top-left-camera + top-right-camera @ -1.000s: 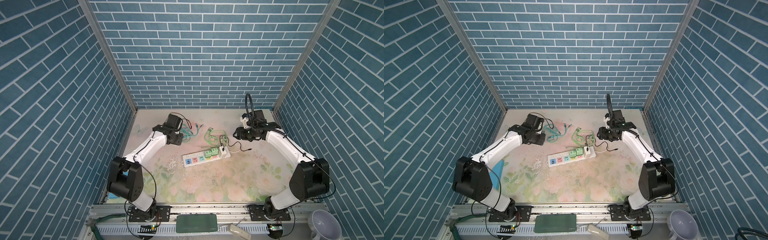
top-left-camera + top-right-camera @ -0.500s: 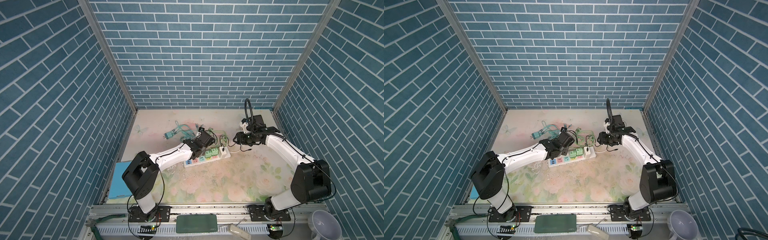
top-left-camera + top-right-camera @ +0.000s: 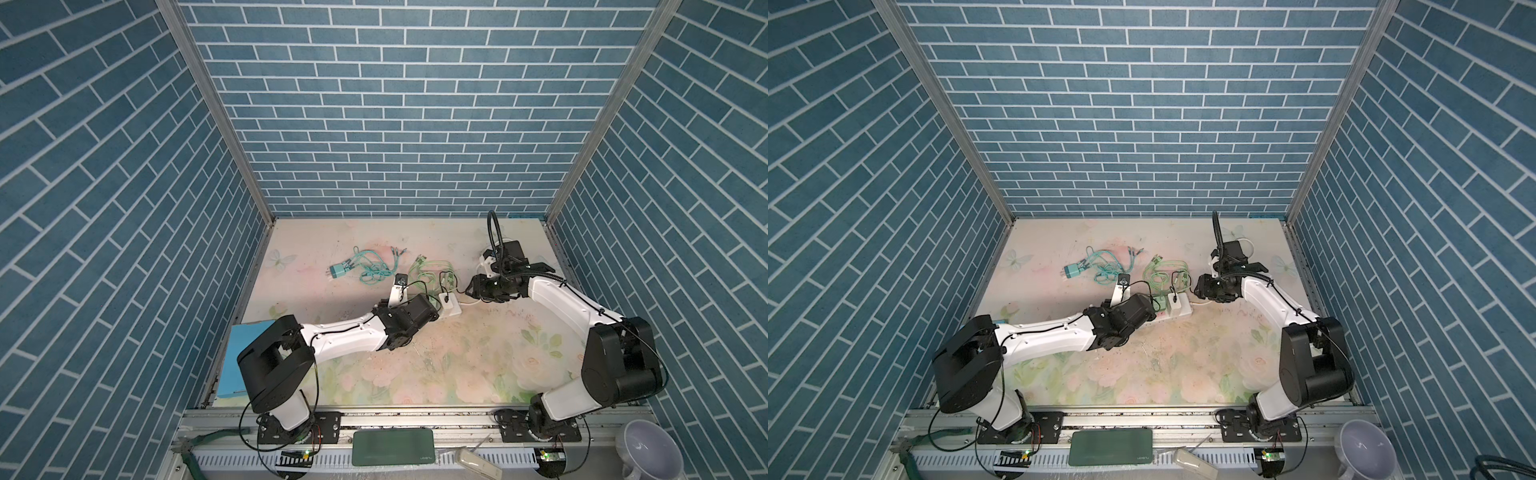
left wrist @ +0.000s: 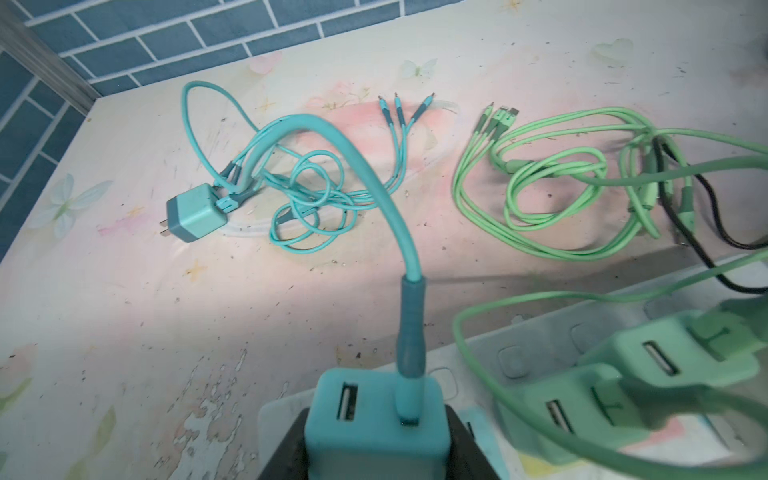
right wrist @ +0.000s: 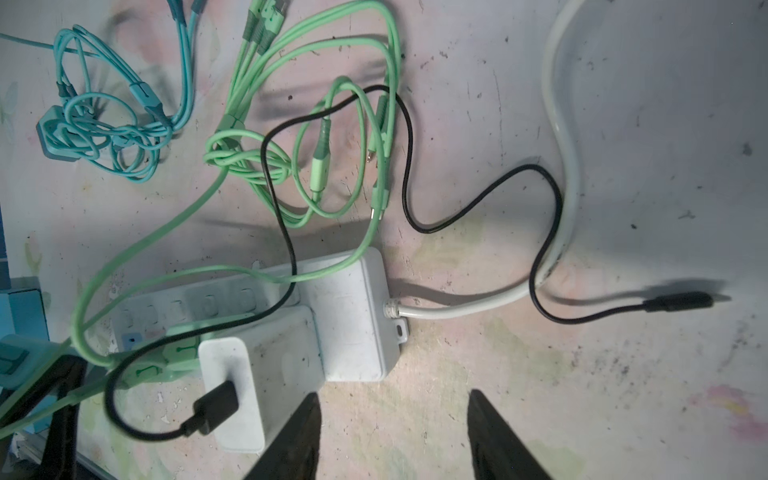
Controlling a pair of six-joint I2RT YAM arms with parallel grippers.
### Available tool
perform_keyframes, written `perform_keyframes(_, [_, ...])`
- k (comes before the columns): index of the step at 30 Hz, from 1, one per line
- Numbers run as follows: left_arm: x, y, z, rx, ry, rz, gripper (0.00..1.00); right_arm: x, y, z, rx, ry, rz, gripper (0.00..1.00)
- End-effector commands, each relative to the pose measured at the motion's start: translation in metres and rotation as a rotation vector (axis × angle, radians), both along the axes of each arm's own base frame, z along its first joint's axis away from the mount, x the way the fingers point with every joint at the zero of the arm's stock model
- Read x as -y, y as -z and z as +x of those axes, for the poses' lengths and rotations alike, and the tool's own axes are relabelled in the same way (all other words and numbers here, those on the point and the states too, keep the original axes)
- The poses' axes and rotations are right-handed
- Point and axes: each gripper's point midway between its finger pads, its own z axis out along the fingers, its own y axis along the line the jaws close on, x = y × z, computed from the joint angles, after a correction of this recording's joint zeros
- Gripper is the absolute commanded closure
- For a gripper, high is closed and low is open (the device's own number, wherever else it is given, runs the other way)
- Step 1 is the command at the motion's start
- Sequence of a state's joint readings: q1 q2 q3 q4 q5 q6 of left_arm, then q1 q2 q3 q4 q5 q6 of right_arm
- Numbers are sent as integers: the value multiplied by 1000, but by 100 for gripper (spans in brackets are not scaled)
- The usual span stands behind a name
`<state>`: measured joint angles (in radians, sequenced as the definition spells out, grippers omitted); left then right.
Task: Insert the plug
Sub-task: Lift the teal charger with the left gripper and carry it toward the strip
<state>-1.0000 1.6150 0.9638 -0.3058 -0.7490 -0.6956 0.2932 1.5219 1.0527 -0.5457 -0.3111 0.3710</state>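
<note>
Plug insertion, alignment step: plug carried to the strip, seating not visible.

Floral-printed tabletop (image 3: 457, 361); long white plastic power strip (image 5: 353, 316) lying on it; right gripper (image 5: 395, 440), jaws apart and empty, low beside the strip's cord end; left gripper (image 4: 374, 451) clamped on the teal cube-shaped plug (image 4: 374, 399), held over the strip beside two pale green cube chargers (image 4: 582, 407), prongs hidden. Next, by judgement: line the prongs up with a free socket and press straight down.

Left arm (image 3: 345, 332), right arm (image 3: 561, 299): white links, bulky black joints; thin black cables along both; right pincer (image 5: 394, 395) has black tapered fingers (image 5: 299, 436).
</note>
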Motion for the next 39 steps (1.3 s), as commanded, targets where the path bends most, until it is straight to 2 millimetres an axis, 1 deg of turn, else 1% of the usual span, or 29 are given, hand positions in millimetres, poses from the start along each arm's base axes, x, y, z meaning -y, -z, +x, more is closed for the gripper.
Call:
perform_keyframes(1, [-8,-7,-1,76,-55,-42,91,-3,0,-1,2,36,47,43])
perform_keyframes(5, [-11,0,-5,97,-55,-70,91,-1,3,-1,0,49,45,43])
perform_keyframes(10, [-11,9,-7,124,-39,-128,91,5,-2,-3,19,66,18,43])
perform_keyframes(13, [-9,10,-7,127,-28,-131,91,6,0,-5,10,74,16,43])
perform_keyframes(18, [-3,9,-5,143,-2,-152,91,6,9,-10,-27,81,17,43])
perform_keyframes(21, [-1,6,-4,149,11,-166,91,1,17,-14,-57,74,46,43])
perform_keyframes(25, [-2,3,-6,160,16,-184,91,-10,25,-12,-84,87,120,43])
perform_keyframes(27, [0,-4,-3,186,9,-214,91,-14,30,-10,-96,110,150,43])
perform_keyframes(28, [-4,1,-5,182,8,-206,91,-14,32,-10,-102,122,155,43])
perform_keyframes(29, [-4,1,-6,184,9,-209,91,-14,36,-8,-105,138,162,42])
perform_keyframes(33, [5,3,-3,180,26,-234,91,-17,47,-6,-129,183,197,42])
perform_keyframes(36, [8,8,-4,163,35,-223,92,-22,55,-5,-155,195,229,42])
perform_keyframes(39, [12,7,-3,168,42,-235,92,-26,61,-6,-171,204,250,43])
